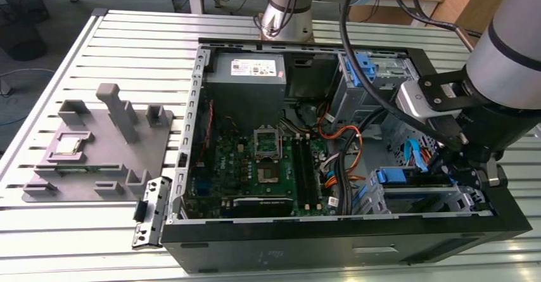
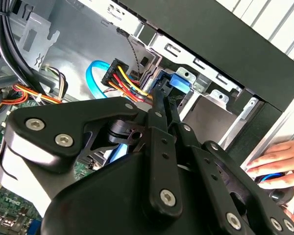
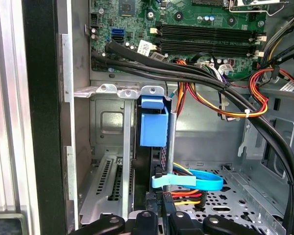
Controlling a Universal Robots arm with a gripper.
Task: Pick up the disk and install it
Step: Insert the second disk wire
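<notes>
One disk stands edge-on in the drive bay, the gripper at its cabled end; I cannot tell whether the jaws clasp it, so I judge a straight, gentle push along the slot best.

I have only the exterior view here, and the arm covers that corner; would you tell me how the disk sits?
Observer: In the first wrist view the disk stands on edge in a slot of the drive cage, blue carrier showing.
Operator: Are cables close to it?
Observer: Yes, a light blue flat cable loops right beside its end.
Operator: Anything outside the case?
Observer: In the second wrist view a person's hand is just beyond the case wall.
</notes>
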